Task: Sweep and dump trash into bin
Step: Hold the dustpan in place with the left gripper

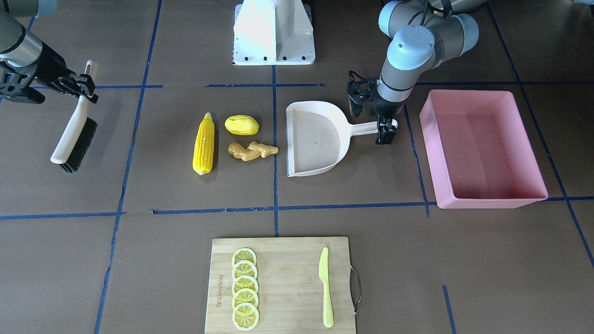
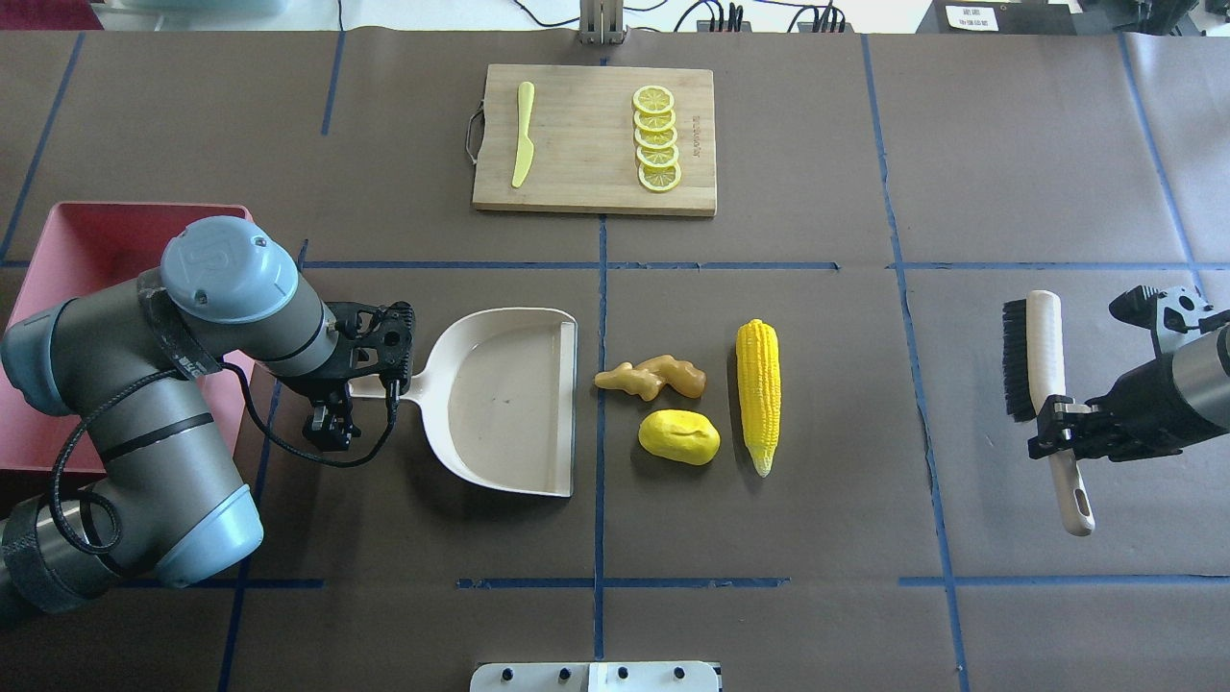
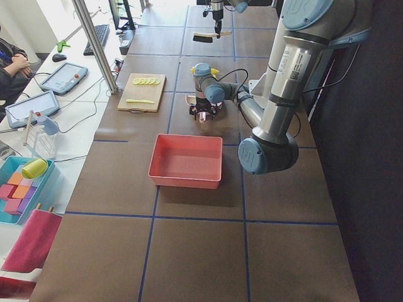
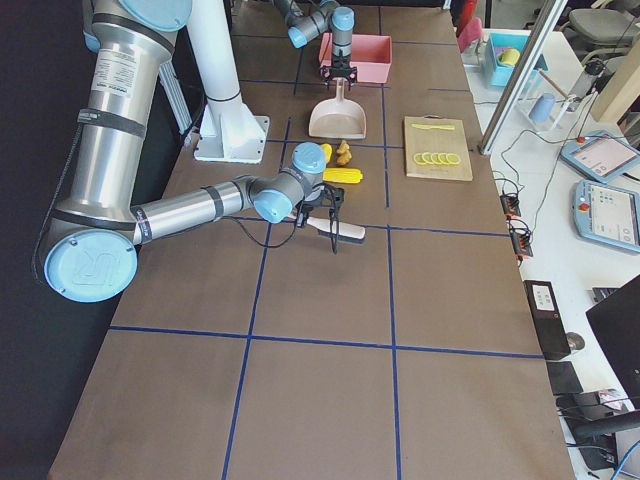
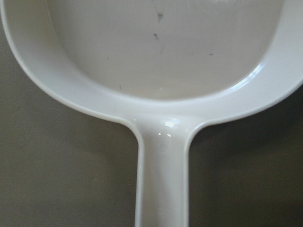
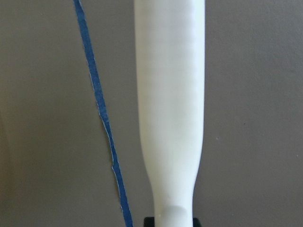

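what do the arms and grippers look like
Grey tubes with pale blue joint caps form the left arm and right arm; one cap bears a faint logo. The left gripper and right gripper are black two-finger frames. A black cable loops by the left wrist.

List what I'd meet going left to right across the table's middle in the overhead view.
pink bin → dustpan → ginger root → corn cob → brush. The yellow lump overlaps the ginger root, so omitted.

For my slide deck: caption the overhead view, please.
Left gripper at the dustpan handle, right gripper holding the brush, toy-food trash lying between them.
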Tool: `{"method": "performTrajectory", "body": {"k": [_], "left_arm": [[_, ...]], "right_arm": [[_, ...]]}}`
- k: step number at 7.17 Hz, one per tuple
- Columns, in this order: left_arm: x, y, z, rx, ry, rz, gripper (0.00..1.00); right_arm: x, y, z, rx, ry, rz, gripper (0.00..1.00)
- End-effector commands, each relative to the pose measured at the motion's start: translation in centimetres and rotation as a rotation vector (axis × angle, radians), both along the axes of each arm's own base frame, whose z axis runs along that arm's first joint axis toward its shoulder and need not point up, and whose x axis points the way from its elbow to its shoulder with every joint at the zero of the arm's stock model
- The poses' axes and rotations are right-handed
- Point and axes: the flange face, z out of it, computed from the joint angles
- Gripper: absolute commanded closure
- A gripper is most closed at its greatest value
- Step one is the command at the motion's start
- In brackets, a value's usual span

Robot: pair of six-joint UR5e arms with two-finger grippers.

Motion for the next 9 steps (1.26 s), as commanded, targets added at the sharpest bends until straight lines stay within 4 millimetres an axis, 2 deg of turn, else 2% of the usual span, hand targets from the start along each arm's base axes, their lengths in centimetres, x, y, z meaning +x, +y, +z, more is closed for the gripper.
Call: {"method": "performTrajectory", "body": {"k": [1,2,4,6,9], "left_arm": [[0.0,0.1,0.1,-0.005,-0.001,-0.002,0.3],[0.0,0.2,-0.1,-0.009,0.002,-0.011,0.3],[0.0,0.2,-0.3,-0.011,0.005,-0.013,0.65],[0.1,0.2,-0.5,-0.011,0.006,-0.014,0.88],[0.2,0.3,-1.0,-0.022,0.013,-0.03,1.0]], "right_arm": [[0.0,0.0,0.1,0.0,0.001,-0.001,1.0],[0.0,0.0,0.2,-0.002,0.002,0.0,1.0],[0.0,-0.1,0.2,-0.001,0.002,0.001,1.0],[0.0,-0.1,0.1,-0.002,0.0,0.001,1.0],[-0.4,0.0,-0.1,-0.006,-0.001,-0.002,1.0]]}}
